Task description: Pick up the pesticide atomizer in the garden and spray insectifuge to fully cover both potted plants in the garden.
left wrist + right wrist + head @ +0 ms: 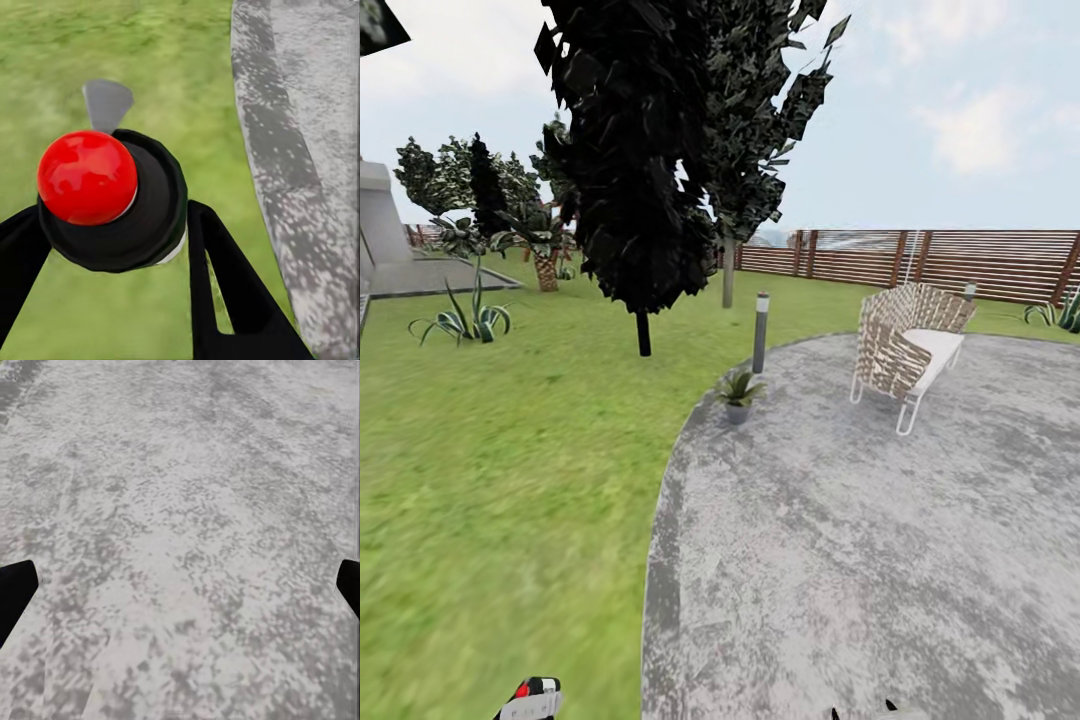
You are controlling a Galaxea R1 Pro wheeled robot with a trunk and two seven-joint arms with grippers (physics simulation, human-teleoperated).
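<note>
In the left wrist view my left gripper (112, 225) is shut on the pesticide atomizer (112, 199), a black bottle with a round red cap, held over the lawn. The head view shows the same atomizer (532, 692) at the bottom edge. One potted plant (739, 391), a small green rosette in a grey pot, stands at the near rim of the round grey paved patch (880, 540), well ahead of me. My right gripper (180, 585) hangs open over the grey paving, its black fingers (15, 592) far apart at the sides with nothing between them.
A grey bollard lamp (761, 332) and a dark tree (643, 180) stand just behind the potted plant. A woven bench (908, 345) sits on the paving to the right. A brown slatted fence (960, 262) closes the back. A spiky potless plant (463, 320) grows at left.
</note>
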